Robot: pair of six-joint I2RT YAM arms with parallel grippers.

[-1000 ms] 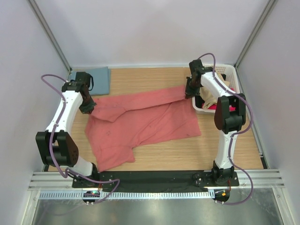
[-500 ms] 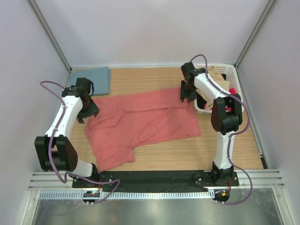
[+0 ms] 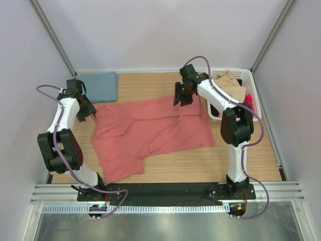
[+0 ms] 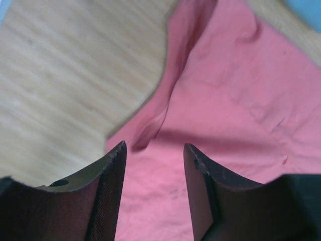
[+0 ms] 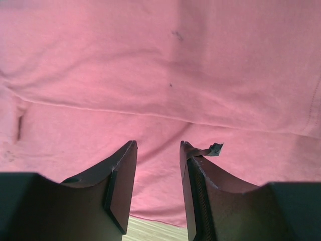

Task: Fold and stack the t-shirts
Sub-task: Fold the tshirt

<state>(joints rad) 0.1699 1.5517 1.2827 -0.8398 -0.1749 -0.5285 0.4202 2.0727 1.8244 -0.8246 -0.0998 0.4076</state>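
The salmon-red t-shirt (image 3: 150, 133) lies spread and partly folded over itself on the wooden table (image 3: 200, 165). A folded teal-blue t-shirt (image 3: 100, 86) rests at the back left corner. My left gripper (image 3: 86, 111) hovers at the red shirt's left edge, open, nothing between its fingers; in the left wrist view the red cloth (image 4: 225, 100) lies below the gripper (image 4: 154, 148). My right gripper (image 3: 181, 98) hangs over the shirt's back edge, open and empty; the right wrist view shows the gripper (image 5: 158, 144) above flat red cloth (image 5: 160, 65).
A white basket (image 3: 251, 80) at the back right holds tan and pink-red clothes (image 3: 231, 83). White walls close in the table on three sides. A black rail (image 3: 165, 191) runs along the near edge by the arm bases.
Both grippers opened and let go of the red shirt. The shirt's top edge settled flat. The left gripper pulled back left; the right gripper moved left along the back edge.
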